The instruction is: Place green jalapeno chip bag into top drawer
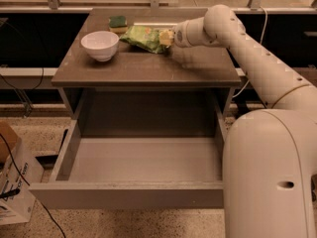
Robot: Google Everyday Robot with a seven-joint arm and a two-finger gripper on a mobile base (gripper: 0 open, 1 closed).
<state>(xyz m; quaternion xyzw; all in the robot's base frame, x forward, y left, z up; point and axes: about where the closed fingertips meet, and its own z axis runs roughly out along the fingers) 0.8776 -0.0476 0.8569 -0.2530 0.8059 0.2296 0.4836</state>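
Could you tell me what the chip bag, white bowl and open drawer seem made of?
The green jalapeno chip bag, with the end effector at its right end, looks like thin plastic film: crinkled, faintly glossy. The white bowl: ceramic or hard plastic, smooth, evenly white. The top drawer: matte grey laminate or painted board, flat, no glare.

The white arm rises from the bulky base at the lower right of the frame, slants up to a bend near the top, then stretches leftward. Its pincer sits at upper centre, pointing left.
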